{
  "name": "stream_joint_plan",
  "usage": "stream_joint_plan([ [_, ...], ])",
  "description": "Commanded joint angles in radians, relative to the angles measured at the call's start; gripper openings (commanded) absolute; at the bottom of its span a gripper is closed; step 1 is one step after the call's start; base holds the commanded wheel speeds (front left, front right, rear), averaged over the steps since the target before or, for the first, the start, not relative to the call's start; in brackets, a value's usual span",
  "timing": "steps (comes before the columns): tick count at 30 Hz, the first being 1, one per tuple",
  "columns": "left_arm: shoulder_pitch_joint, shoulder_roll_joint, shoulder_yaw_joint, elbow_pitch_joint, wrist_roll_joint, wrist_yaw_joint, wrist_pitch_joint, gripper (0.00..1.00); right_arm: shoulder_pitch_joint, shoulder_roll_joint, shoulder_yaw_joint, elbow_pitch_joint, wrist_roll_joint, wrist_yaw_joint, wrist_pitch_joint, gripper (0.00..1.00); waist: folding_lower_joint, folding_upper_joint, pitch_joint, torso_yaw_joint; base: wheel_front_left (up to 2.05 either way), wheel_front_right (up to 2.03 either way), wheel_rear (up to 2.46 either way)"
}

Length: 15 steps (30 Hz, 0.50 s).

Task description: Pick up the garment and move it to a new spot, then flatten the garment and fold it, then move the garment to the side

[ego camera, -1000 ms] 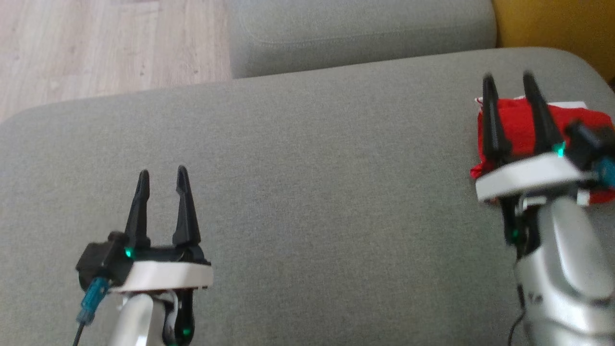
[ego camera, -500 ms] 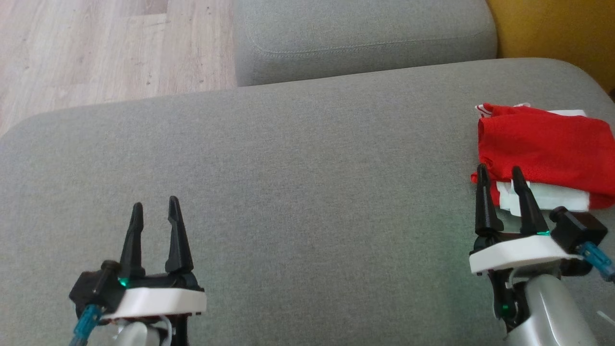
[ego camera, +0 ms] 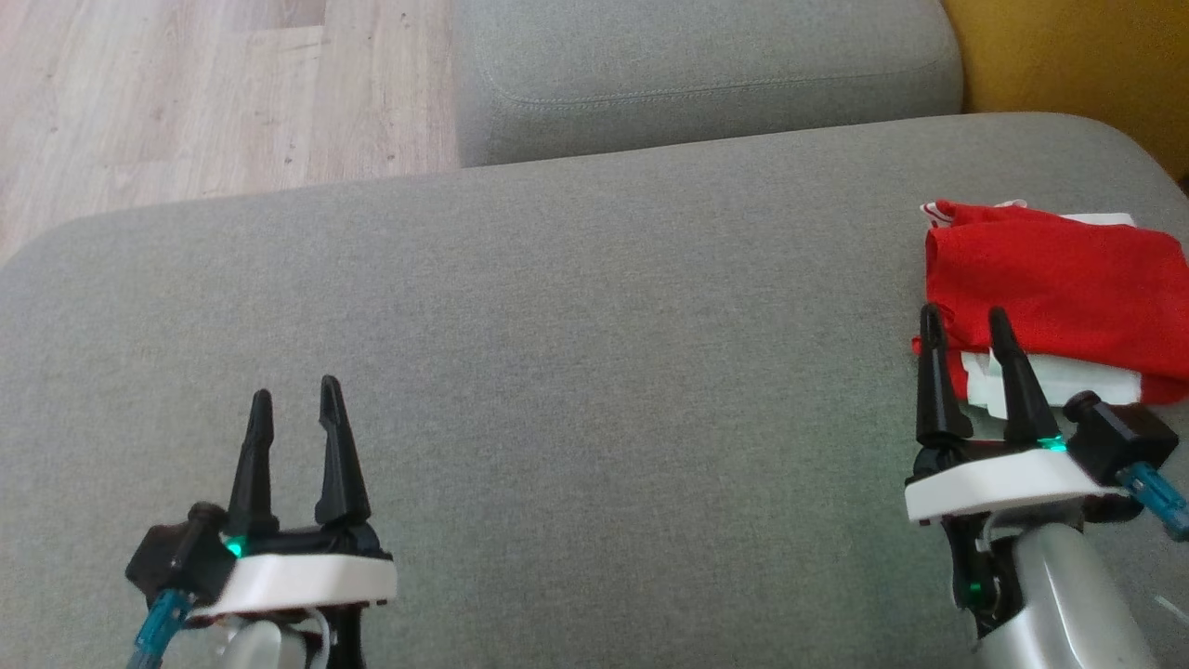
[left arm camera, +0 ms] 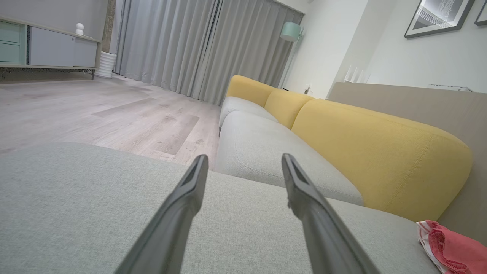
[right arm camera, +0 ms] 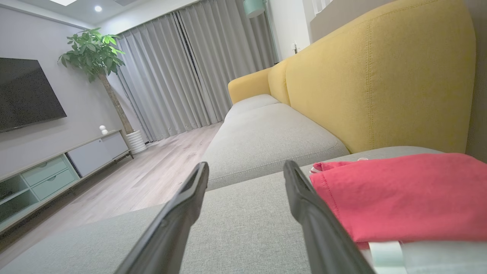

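Observation:
The garment point(ego camera: 1059, 288) is red with white trim and lies folded at the far right of the grey sofa seat point(ego camera: 594, 372). The right wrist view has the garment point(right arm camera: 399, 198) just right of my fingers, and the left wrist view catches its corner point(left arm camera: 452, 251) at the lower right. My right gripper point(ego camera: 966, 321) is open and empty, its fingertips at the garment's near left corner. Over bare cushion at the lower left, my left gripper point(ego camera: 293, 395) is open and empty too, far from the garment.
A second grey seat cushion point(ego camera: 706, 74) lies beyond the one I work over, with wooden floor point(ego camera: 186, 93) to the left. The yellow sofa back point(ego camera: 1077, 65) rises at the right, close behind the garment.
My right gripper has drawn back from over the garment to its near left corner, leaving the garment lying uncovered. The left gripper has also pulled back slightly. The head view tilted a little.

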State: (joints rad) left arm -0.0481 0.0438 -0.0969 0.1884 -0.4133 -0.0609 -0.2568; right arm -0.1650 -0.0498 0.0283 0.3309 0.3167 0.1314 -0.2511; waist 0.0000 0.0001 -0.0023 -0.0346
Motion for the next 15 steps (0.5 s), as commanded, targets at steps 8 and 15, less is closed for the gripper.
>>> stream_joint_plan([
  [8, -0.025, 0.006, 0.038, -0.038, -0.023, -0.009, -0.005, 1.0, -0.015, -0.001, 0.04, -0.036, 0.013, -0.001, -0.011, 1.0, 0.0, -0.0001, 0.005, -0.002, 0.0, 0.0, 0.0],
  [15, 0.018, -0.001, 0.002, 0.052, -0.037, -0.01, 0.006, 0.0, 0.035, 0.003, 0.012, 0.05, 0.027, 0.0, 0.006, 0.0, 0.0001, -0.0001, 0.006, -0.002, 0.0, 0.0, 0.0],
])
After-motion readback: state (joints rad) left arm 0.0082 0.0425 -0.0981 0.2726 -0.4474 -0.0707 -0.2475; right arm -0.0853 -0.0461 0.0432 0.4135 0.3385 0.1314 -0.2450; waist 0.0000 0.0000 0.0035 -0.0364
